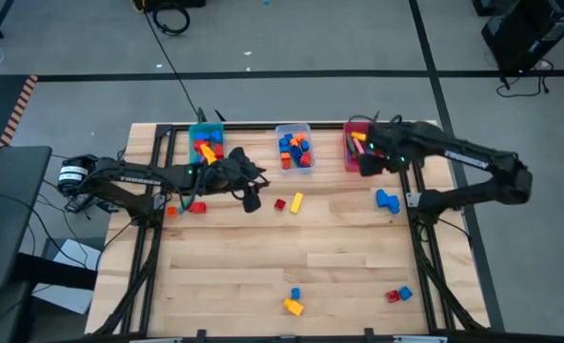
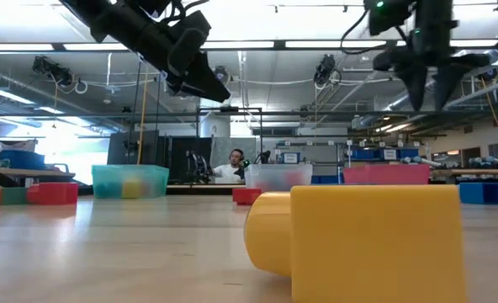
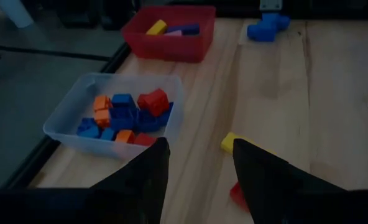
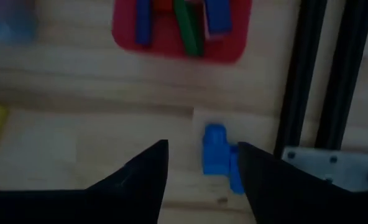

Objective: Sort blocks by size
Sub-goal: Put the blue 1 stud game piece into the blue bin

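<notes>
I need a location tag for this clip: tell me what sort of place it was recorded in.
Most likely a robotics lab or workshop. The low view shows an open hall with strip ceiling lights, workbenches and a person seated at a desk behind the table. The high view shows cables on a grey floor.

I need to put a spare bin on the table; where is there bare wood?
The widest bare patch is mid-table, between the yellow block and the blocks near the front edge. The back row is crowded: teal bin, clear bin, red bin, both grippers.
</notes>
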Robot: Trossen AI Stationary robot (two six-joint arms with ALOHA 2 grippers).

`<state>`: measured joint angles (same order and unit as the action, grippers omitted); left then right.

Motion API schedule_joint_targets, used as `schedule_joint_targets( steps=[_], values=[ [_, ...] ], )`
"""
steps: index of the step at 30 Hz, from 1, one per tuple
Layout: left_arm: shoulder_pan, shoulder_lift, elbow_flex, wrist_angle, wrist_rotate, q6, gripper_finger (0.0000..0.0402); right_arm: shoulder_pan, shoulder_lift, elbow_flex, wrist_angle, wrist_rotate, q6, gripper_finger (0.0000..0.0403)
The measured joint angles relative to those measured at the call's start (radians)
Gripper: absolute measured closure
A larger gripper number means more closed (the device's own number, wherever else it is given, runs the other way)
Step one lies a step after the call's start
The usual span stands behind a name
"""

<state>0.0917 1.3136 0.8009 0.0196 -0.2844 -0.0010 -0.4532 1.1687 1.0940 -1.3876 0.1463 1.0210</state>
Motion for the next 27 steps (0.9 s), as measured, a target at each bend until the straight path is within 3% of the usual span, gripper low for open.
schedule_joint_targets(
  steps=[6,11,18,27],
  values=[
    [0.0,0.0,0.0,0.066,0.0,0.0,0.0216,0.123,-0.068,-0.139,0.007,0.002,0.128,0.0171],
    [0.0,0.0,0.0,0.125,0.0,0.001,0.0216,0.184,-0.057,-0.264,0.09,0.002,0.128,0.0146],
    [-0.004,0.0,0.0,0.161,0.0,-0.006,0.0216,0.197,-0.034,-0.436,0.252,0.035,0.057,0.0126],
    [-0.028,0.001,0.001,0.172,0.0,-0.006,0.0215,0.165,-0.035,-0.578,0.452,0.05,-0.025,0.013]
  ],
)
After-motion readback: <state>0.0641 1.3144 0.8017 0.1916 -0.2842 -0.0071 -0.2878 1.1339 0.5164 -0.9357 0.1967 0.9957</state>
